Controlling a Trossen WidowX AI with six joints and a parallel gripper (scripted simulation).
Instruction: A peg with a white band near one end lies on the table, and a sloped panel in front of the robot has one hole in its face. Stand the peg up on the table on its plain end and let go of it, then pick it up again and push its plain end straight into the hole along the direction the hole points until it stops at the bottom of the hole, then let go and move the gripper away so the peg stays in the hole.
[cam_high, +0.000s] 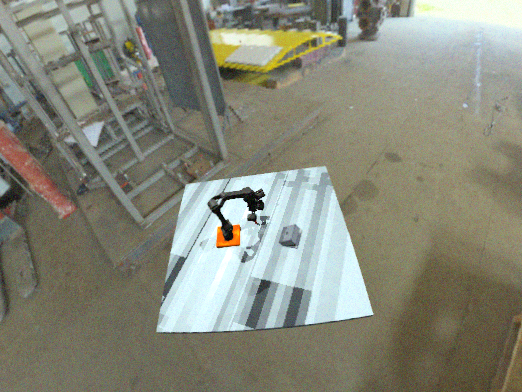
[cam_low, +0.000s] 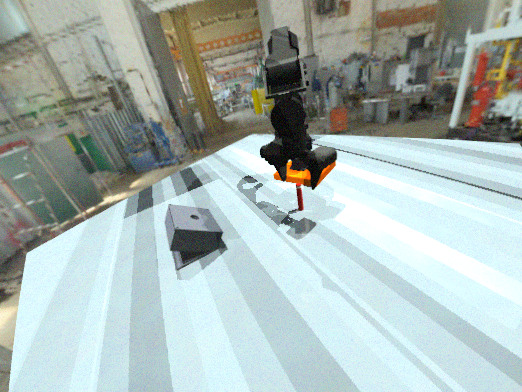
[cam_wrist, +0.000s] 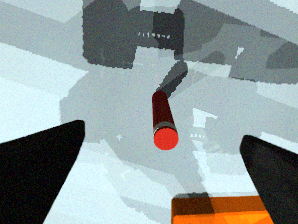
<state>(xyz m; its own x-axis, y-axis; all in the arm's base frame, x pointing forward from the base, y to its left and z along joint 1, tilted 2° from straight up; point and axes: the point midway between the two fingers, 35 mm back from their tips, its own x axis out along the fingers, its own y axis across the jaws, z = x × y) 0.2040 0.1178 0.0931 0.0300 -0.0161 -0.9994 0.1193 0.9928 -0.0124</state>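
The red peg (cam_high: 257, 222) (cam_low: 300, 199) (cam_wrist: 162, 109) stands upright on the table. In the wrist view its banded end is uppermost, with a greyish-white band just below the bright red end face. My gripper (cam_low: 299, 183) (cam_wrist: 164, 135) is open and points down above the peg. In the wrist view the peg's top shows between the two spread fingertips, touching neither. The grey block with the sloped panel (cam_high: 291, 235) (cam_low: 181, 218) stands apart from the peg. Its one hole (cam_low: 194, 217) is dark and empty. The peg's lower end is small and dim in the wrist view.
The orange base plate (cam_high: 228, 243) (cam_low: 300, 175) (cam_wrist: 225, 218) of the arm is behind the peg in the exterior view. The arm's shadow falls on the table (cam_high: 320, 280) (cam_low: 400, 300) around the peg. The table's edges are far from the peg and block.
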